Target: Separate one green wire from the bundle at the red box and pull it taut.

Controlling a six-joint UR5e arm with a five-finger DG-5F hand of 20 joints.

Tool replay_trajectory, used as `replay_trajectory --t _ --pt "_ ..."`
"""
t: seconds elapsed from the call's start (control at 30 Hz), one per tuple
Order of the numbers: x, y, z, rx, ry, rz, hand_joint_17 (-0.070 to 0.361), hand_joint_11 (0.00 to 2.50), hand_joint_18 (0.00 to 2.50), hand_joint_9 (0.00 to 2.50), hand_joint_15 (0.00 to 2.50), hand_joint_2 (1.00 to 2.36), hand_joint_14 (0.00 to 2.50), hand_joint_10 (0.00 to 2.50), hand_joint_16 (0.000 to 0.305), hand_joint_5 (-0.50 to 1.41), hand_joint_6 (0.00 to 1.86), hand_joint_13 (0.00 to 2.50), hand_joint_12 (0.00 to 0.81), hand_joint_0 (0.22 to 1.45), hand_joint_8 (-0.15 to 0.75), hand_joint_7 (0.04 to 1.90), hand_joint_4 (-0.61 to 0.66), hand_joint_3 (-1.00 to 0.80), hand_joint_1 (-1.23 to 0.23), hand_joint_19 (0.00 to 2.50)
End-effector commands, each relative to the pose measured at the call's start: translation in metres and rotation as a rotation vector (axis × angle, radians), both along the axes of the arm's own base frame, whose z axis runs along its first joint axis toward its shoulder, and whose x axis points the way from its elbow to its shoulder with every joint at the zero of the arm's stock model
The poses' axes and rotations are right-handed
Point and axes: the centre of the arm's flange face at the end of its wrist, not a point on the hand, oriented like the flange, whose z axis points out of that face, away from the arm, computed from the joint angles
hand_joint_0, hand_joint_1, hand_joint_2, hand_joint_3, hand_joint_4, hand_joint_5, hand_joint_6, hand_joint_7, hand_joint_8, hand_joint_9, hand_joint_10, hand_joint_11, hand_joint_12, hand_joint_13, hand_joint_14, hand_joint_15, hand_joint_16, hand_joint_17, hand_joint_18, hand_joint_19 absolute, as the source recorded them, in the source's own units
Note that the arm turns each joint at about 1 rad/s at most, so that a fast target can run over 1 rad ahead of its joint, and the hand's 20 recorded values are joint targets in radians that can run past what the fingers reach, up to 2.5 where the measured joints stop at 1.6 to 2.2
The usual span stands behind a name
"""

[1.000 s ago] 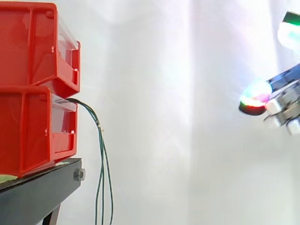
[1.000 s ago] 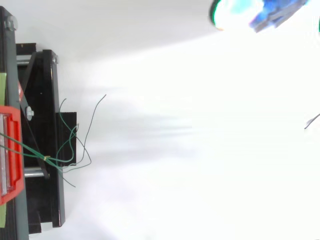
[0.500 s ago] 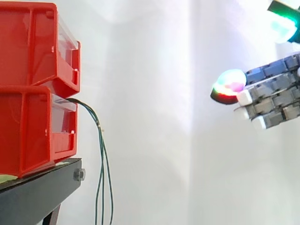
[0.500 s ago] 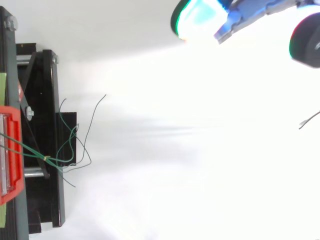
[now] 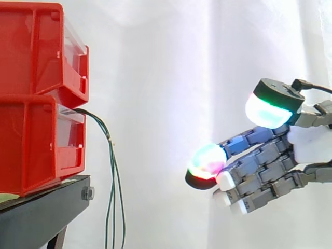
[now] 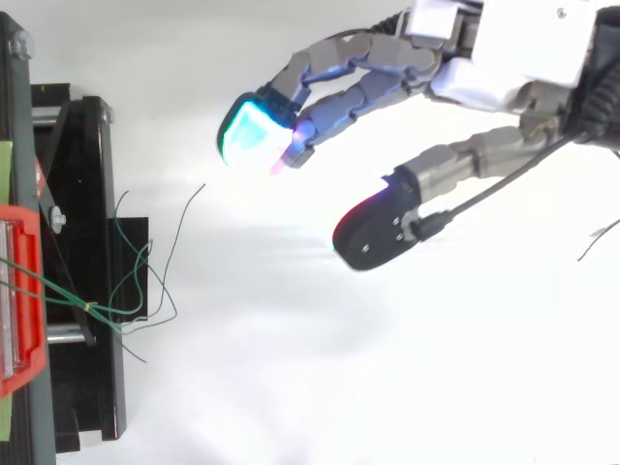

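A black stand [image 5: 46, 207] sits in the lower left corner, with a silver bolt [image 5: 87, 194] on the end that faces right. A yellow-green sheet [image 5: 8, 197] lies on the stand's top at its left edge. The upper red bin [image 5: 36, 52] has a clear front. A white curtain [image 5: 166, 78] hangs behind.

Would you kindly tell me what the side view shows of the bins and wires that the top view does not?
From the side view alone: the upper red bin sits stacked on the lower red bin, and the green wires arch out of the lower one and hang down past the black stand. From the top view alone: the loose ends splay apart in different directions. Both share the hand, open and well apart from the wires.
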Motion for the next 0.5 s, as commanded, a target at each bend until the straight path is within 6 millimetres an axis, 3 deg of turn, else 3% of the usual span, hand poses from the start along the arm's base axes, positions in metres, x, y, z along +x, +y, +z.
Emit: replay_trajectory --t 0.0,0.17,0.4,0.47 --pt "0.006 0.007 0.000 -0.024 -0.025 -0.003 0.053 0.35 0.52 0.64 0.13 1.00 0.00 0.01 0.023 -0.22 0.50 0.60 0.250 0.60 0.331 0.83 0.31 -0.50 -0.81 0.00" --pt "0.015 0.013 -0.015 -0.032 -0.049 -0.011 0.053 0.37 0.52 0.64 0.14 1.00 0.00 0.01 0.024 -0.22 0.50 0.61 0.250 0.59 0.328 0.84 0.30 -0.50 -0.82 0.00" --pt "0.021 0.027 -0.014 -0.031 -0.081 -0.021 0.057 0.38 0.49 0.64 0.17 1.00 0.01 0.01 0.025 -0.21 0.50 0.60 0.263 0.58 0.335 0.84 0.32 -0.50 -0.77 0.00" --pt "0.024 0.031 -0.023 -0.029 -0.082 -0.027 0.060 0.38 0.49 0.65 0.17 1.00 0.01 0.01 0.027 -0.21 0.50 0.61 0.268 0.58 0.337 0.84 0.32 -0.50 -0.76 0.00"
